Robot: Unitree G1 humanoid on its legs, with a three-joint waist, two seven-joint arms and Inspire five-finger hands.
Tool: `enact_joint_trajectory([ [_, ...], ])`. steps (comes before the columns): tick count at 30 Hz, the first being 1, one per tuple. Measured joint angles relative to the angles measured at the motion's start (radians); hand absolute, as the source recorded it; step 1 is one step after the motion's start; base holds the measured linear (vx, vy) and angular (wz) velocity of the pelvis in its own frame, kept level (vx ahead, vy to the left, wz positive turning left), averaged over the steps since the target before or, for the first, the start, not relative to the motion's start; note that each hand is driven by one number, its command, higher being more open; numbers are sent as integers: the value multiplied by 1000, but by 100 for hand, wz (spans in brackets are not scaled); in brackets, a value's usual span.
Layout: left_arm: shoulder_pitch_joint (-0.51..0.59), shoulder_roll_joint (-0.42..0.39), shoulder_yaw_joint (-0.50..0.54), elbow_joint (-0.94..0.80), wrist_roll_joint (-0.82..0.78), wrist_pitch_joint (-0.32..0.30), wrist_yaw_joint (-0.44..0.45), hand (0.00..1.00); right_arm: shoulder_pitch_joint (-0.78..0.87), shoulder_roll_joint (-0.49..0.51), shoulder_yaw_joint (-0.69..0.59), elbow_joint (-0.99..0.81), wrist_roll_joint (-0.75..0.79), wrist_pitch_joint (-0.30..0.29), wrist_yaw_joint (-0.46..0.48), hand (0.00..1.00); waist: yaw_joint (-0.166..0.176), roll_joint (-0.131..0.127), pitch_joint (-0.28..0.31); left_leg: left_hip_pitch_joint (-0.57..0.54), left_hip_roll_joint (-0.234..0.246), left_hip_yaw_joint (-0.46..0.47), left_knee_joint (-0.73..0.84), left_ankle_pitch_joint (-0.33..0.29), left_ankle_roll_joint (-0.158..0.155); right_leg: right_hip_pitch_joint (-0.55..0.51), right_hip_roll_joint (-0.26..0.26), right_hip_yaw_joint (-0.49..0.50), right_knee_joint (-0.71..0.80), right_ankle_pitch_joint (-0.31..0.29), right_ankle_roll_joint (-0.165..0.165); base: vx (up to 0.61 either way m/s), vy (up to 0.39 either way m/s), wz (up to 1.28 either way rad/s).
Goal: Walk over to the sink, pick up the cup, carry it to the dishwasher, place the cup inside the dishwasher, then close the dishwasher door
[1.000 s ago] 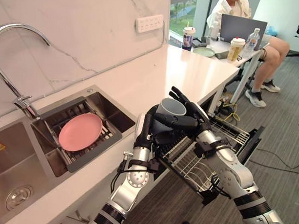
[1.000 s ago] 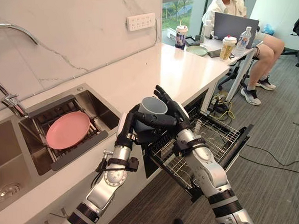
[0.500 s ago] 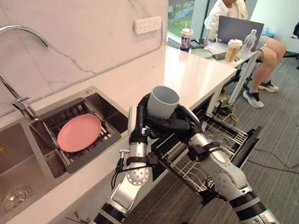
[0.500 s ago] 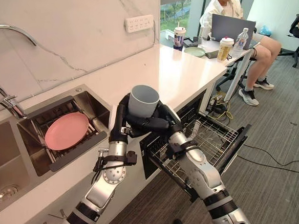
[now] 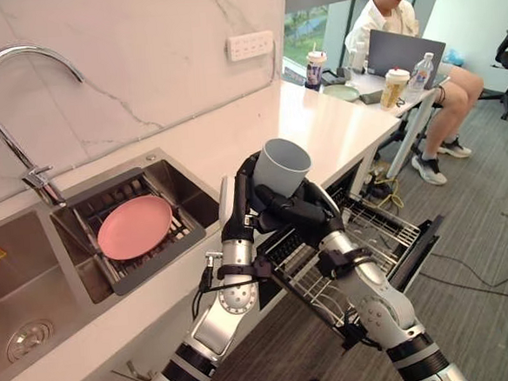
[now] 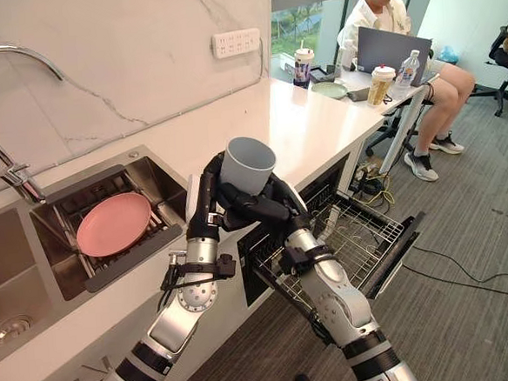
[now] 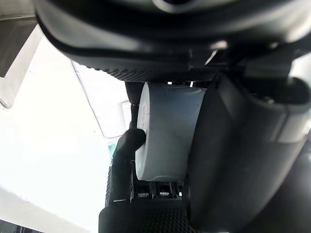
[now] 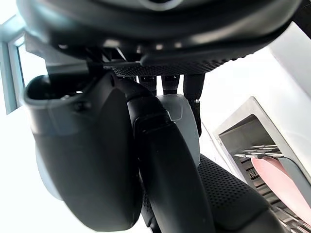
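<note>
cup (image 5: 280,164) held mouth-up over the counter's (image 5: 337,128) front edge, above the pulled-out dishwasher rack (image 5: 374,227). Left hand (image 5: 241,211) and right hand (image 5: 296,212) both wrapped round it. Risk: one releases early, cup tips and drops. Right-hand grip possibly shallow; fingers overlap, hard to tell.

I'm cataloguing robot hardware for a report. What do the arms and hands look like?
The left arm and right arm are silver-grey rounded segments with black bands. The left hand and right hand are dark; the left bears a white cover.
</note>
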Motion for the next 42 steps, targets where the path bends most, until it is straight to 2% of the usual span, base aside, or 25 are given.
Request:
enact_joint_trajectory([
  [9,-28,-1,-17,0,-20,0,-1,0,10,1,32,-34,31,-52,-85,0,-1,-5,-4,-5,-2,-7,0,2,1,-1,-7,-6,0,-1,1,-3,-2,1],
  [10,-29,-1,-20,1,-28,-1,-4,100,16,1,37,-41,31,-58,-99,0,-1,-6,-5,-9,-3,-14,0,3,1,-1,-9,-10,0,-1,2,-3,-6,10],
  [20,-23,10,-64,20,-76,-1,-50,100,61,12,39,-45,58,-98,-166,0,-6,-6,-5,-37,-15,-50,3,9,4,-4,-27,-45,2,-9,13,-3,-3,13],
  [24,25,51,-130,19,-75,-47,-114,100,71,19,8,-43,70,-113,-233,0,-15,-6,-5,-41,-22,-58,2,9,5,-6,-35,-52,10,-15,21,-3,5,7],
  [25,52,53,-171,19,-75,-61,-129,100,72,37,-24,-41,73,-134,-266,0,-15,-6,-5,-41,-25,-59,1,9,5,-7,-38,-53,13,-18,24,-5,9,3],
  [28,75,44,-206,20,-75,-72,-140,100,74,59,-57,-34,75,-179,-311,0,-24,-6,-5,-43,-29,-58,0,9,6,-12,-43,-50,16,-20,25,0,0,0],
  [32,74,53,-271,28,-72,-86,-213,100,74,99,-144,-30,73,-260,-369,0,-27,-3,-4,-51,-28,-56,4,8,8,-20,-41,-44,17,-21,24,-20,-7,-2],
  [35,80,50,-376,83,-52,-86,-286,100,54,106,-175,-30,48,-323,-399,0,-39,1,-2,-50,-27,-54,9,7,10,-22,-40,-38,17,-21,22,-9,-8,-4],
  [42,81,38,-401,84,-52,-82,-325,100,61,110,-243,-30,32,-379,-445,0,-51,27,8,-49,-24,-44,13,-2,14,-23,-35,-27,18,-23,18,-23,-7,-5],
])
